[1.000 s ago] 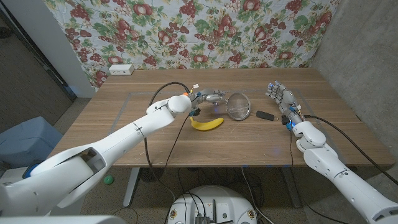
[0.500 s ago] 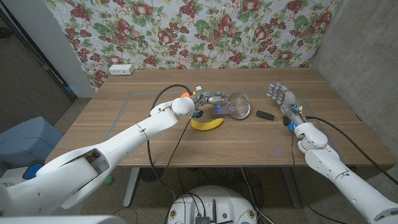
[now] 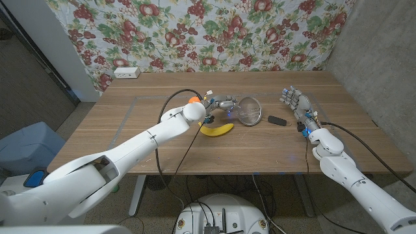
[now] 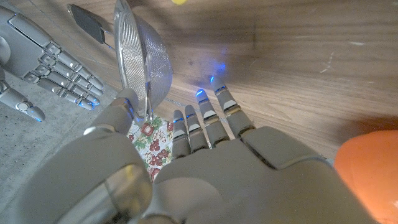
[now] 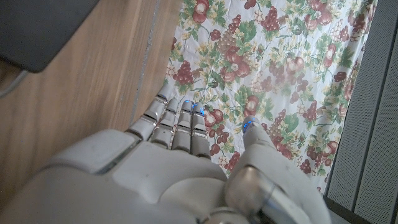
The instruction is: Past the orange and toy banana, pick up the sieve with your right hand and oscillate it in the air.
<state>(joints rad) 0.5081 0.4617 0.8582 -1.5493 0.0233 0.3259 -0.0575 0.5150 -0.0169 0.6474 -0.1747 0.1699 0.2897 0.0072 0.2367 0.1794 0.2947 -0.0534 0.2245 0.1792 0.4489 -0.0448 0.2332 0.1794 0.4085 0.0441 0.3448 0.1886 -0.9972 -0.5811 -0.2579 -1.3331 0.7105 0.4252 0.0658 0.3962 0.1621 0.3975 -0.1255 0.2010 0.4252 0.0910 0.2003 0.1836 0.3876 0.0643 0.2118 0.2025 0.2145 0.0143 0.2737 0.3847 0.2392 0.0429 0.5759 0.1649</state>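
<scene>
My right hand (image 5: 168,168) reaches out with fingers (image 5: 177,121) straight and close together, thumb (image 5: 258,146) apart, holding nothing. Beside it runs the wooden table (image 5: 81,106); beyond hangs a floral cloth (image 5: 273,62). A dark object (image 5: 43,28) sits at one corner.

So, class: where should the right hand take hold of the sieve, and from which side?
Probably the black handle: it juts from the sieve toward the right hand, clear of the left hand at the opposite rim. Come from the robot's right, fingers wrapping from above.
</scene>
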